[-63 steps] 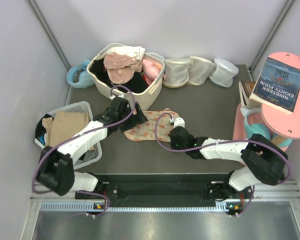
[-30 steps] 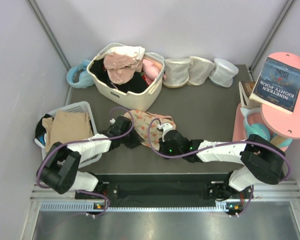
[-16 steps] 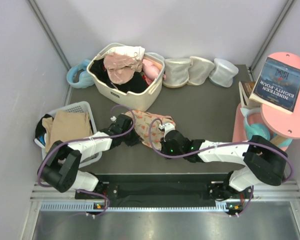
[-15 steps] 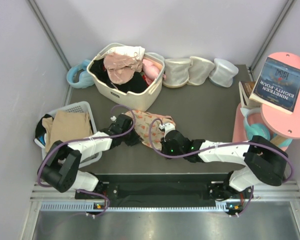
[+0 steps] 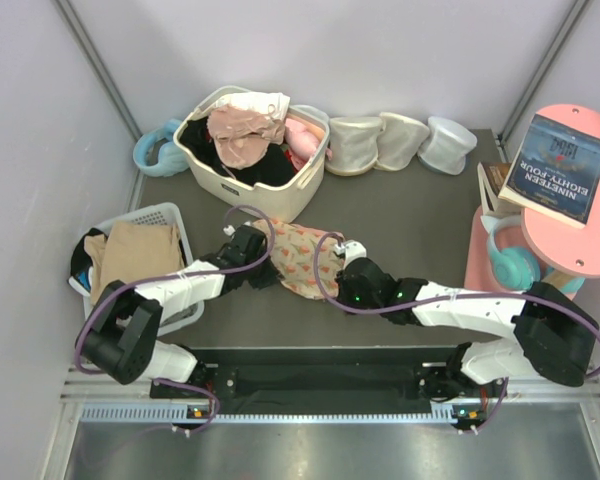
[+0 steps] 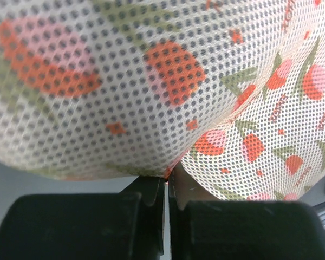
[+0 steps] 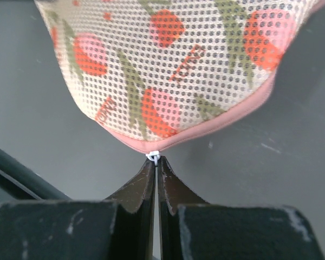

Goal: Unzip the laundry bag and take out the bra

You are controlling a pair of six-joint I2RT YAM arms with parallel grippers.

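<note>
The laundry bag [image 5: 298, 256], peach mesh with an orange-red print, lies on the dark table between my two arms. My left gripper [image 5: 267, 266] is shut on the bag's left edge. In the left wrist view the mesh [image 6: 151, 81] fills the frame and the fabric edge is pinched between the tips of the left gripper [image 6: 167, 181]. My right gripper [image 5: 330, 266] is at the bag's right edge. In the right wrist view it [image 7: 156, 163] is shut on the small white zip pull [image 7: 154, 157] under the pink seam of the bag [image 7: 168, 70]. The bra is hidden.
A beige basket [image 5: 298, 190] of clothes stands just behind the bag. Three cream cup-shaped containers [image 5: 400, 142] line the back. A white basket [image 5: 170, 214] holding a tan garment is at the left. A pink stand [image 5: 580, 250] with a book and teal headphones [image 5: 508, 264] is at the right.
The left gripper has shut on the bag's edge. The right arm has moved to the right with the zip pull, drawing that side of the bag along.
</note>
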